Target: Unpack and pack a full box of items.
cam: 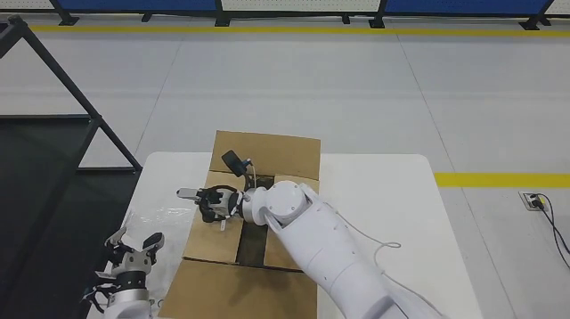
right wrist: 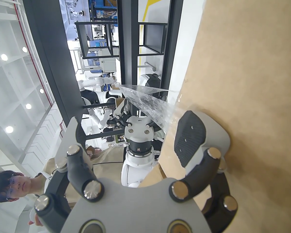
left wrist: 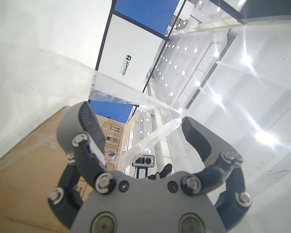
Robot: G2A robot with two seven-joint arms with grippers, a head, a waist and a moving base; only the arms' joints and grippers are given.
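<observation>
- Right claw (cam: 203,201) is hovering, fingers spread, over the cardboard box's (cam: 267,150) left flap.
- Left claw (cam: 134,246) is hanging spread wide beside the box, at the worktop (cam: 392,203) edge.

Your top view looks steeply down from above the arms at the table (cam: 401,194) and box (cam: 267,145). Each wrist camera sits close behind its gripper. The one on the left gripper (left wrist: 137,115) tilts ceilingward, box beside it. The one on the right gripper (right wrist: 133,118) looks along the box toward the left gripper.

Matt brown cardboard box (cam: 267,151), glossy clear plastic film (left wrist: 135,98), smooth white table (cam: 392,194).
</observation>
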